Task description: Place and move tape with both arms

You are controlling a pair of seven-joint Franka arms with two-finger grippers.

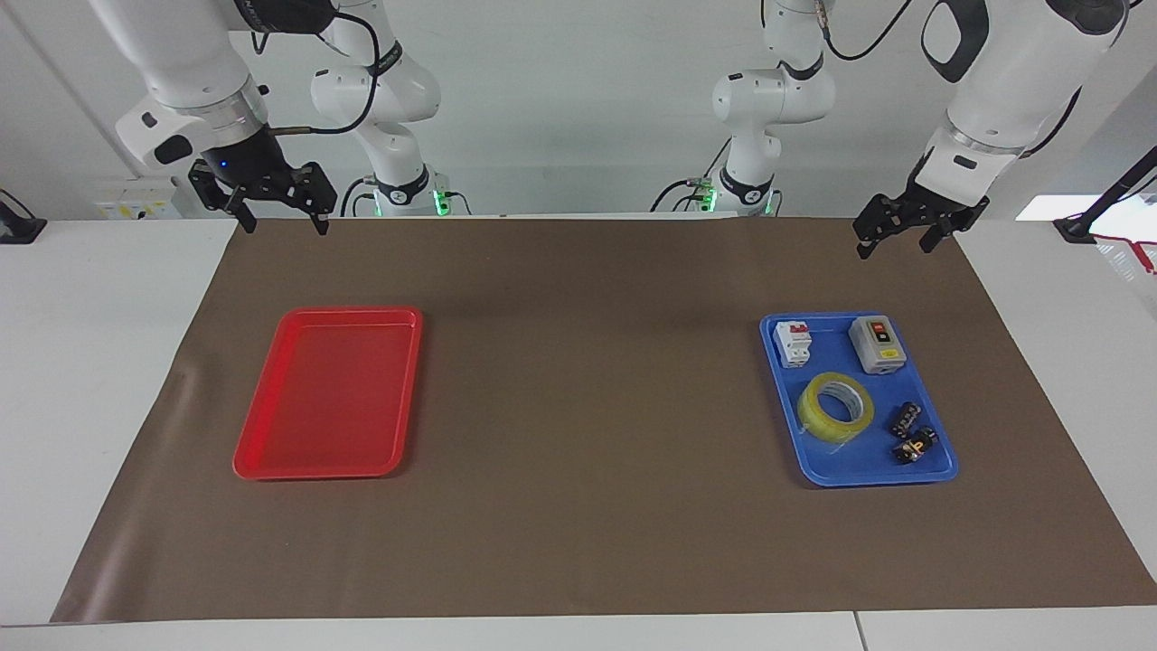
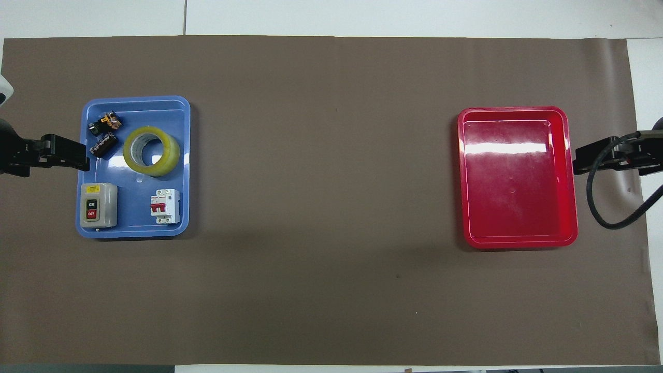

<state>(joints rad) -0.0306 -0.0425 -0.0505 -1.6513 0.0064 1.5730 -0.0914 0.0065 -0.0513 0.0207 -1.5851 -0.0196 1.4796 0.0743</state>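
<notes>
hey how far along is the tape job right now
Nothing looks done: the tape lies in the blue tray at the left arm's end. Nothing is in hand; left claw and right claw hang open. Left: picking it up and moving it, perhaps to the red tray.

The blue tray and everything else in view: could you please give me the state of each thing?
tape: lying flat in blue tray, untouched
grey switch box: in blue tray
white breaker: in blue tray
red tray: empty
left pincer: open, raised, holding nothing
right pincer: open, raised, holding nothing
</notes>
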